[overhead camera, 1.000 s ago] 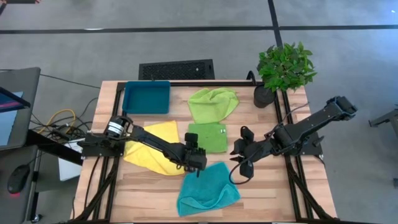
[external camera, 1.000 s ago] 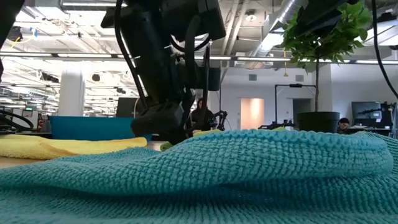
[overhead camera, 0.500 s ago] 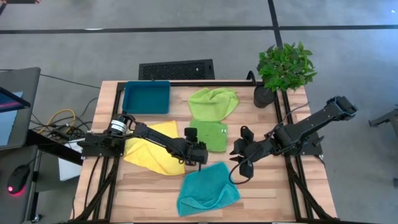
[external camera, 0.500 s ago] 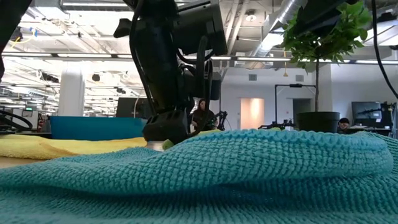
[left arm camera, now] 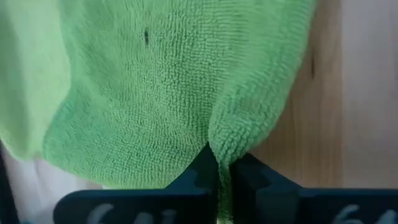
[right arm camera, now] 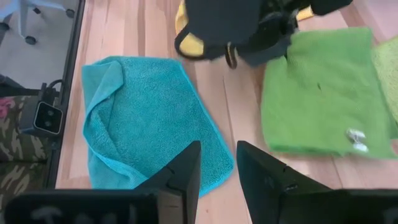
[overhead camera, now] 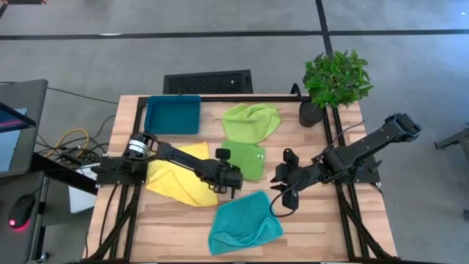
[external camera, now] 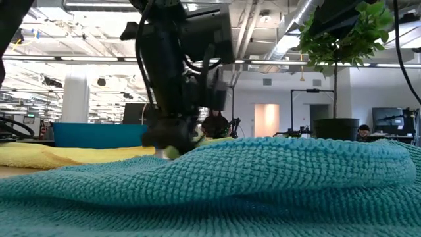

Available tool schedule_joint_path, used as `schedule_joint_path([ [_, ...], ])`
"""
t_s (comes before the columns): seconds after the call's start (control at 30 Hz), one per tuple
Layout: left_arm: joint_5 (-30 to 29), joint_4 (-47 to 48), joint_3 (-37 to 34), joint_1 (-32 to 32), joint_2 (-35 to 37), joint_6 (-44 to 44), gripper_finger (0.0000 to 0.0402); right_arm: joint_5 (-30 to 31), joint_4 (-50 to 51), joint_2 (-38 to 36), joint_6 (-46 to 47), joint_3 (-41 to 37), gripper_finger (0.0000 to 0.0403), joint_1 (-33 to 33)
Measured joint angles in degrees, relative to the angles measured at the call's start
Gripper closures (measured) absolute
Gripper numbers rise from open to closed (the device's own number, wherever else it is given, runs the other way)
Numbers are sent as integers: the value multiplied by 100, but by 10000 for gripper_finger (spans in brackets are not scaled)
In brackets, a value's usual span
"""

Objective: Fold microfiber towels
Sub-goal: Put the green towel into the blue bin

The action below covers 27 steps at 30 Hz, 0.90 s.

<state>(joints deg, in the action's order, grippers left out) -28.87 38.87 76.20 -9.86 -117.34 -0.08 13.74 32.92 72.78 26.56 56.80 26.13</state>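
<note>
Left end effector (overhead camera: 229, 176) is clamped on a corner of the flat lime towel (overhead camera: 245, 160), fold under way. Right end effector (overhead camera: 282, 192) waits beside it, fingers apart, empty. Beyond the gripped towel lies a crumpled lime towel (overhead camera: 252, 121); behind the left end effector a yellow towel (overhead camera: 179, 176), just beside it a teal towel (overhead camera: 242, 221), all three still unfolded

You have a dark-teal tray (overhead camera: 173, 114) at the upper left of the wooden table (overhead camera: 322, 227), a potted plant (overhead camera: 333, 82) at its upper right, and a black floor grate (overhead camera: 207, 81) just above the table's top edge.
</note>
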Motion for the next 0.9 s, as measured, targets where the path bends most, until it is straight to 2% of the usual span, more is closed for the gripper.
schedule_joint_path([
  [0.2,812,256,22,315,484,-68,400,0,24,136,-55,-2,276,-49],
  [0.3,929,292,16,465,601,-26,400,-9,14,248,-447,1,276,-105],
  [0.5,1607,229,24,761,840,-127,401,1,-162,726,-1314,2,276,-323],
  [0.7,1719,-111,31,853,920,-1,401,303,-724,1317,-2231,-3,276,-555],
  [0.9,1795,-302,36,860,920,29,401,328,-1222,1742,-2353,2,276,-754],
])
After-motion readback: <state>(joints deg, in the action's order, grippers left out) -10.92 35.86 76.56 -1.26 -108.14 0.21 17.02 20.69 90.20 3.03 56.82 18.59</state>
